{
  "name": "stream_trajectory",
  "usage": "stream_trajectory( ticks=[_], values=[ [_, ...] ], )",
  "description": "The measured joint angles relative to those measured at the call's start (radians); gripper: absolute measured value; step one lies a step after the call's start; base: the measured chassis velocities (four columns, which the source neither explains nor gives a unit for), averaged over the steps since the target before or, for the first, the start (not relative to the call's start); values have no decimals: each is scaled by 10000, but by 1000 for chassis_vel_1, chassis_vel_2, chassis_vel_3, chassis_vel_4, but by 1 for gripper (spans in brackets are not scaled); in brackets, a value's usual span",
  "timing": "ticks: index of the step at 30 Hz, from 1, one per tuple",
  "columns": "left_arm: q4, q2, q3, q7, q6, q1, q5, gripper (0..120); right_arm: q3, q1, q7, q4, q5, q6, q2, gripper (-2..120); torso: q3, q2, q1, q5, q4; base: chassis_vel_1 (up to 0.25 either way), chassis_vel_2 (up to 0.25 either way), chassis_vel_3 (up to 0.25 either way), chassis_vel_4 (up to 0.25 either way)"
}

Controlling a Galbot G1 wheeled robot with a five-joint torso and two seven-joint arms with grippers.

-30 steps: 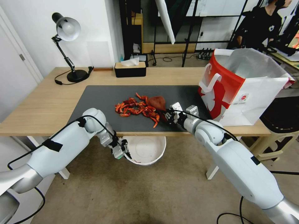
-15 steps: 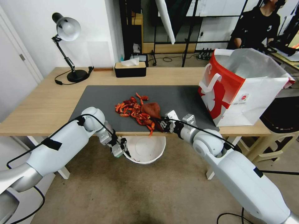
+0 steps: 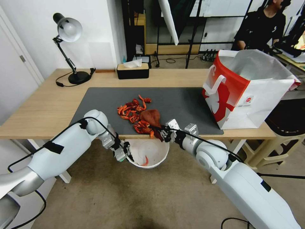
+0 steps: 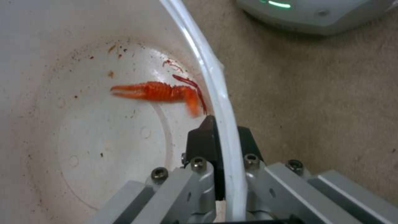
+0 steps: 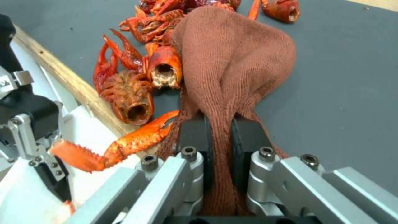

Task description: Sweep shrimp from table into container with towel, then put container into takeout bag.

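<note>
A pile of red-orange shrimp [image 3: 135,114] lies on the table [image 3: 41,105] near its front edge. My right gripper [image 3: 162,132] is shut on the rust-brown towel [image 3: 152,117], which presses against the pile's right side. The right wrist view shows the towel [image 5: 236,59] pinched between the fingers of that gripper [image 5: 219,124], with shrimp [image 5: 128,93] beside it and one claw [image 5: 124,144] hanging over the edge. Below the edge, my left gripper [image 3: 127,152] is shut on the rim of the white container [image 3: 159,151]. One shrimp piece [image 4: 159,91] lies inside the container [image 4: 207,71]. The takeout bag [image 3: 247,89] stands open at the right.
A dark grey mat [image 3: 184,101] covers the middle of the table. A desk lamp [image 3: 68,47] stands at the back left and a black tissue box [image 3: 132,70] at the back centre. Carpet floor lies under the container.
My right gripper has dragged the towel and shrimp toward the table's front edge. One piece has dropped into the container. The left arm has held still.
</note>
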Motion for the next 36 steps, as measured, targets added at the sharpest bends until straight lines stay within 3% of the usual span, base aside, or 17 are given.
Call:
stream_trajectory(
  ticks=[15,36],
  values=[
    [-18,89,127,59,36,-129,-74,0,375,-816,-43,745,-42,6,-238,7,1,0,0,-1,0,0,0,0,0],
    [-104,282,-111,113,9,34,-130,0,760,-1969,-525,1608,-536,90,-505,7,0,0,0,-1,0,0,0,0,0]
  ],
)
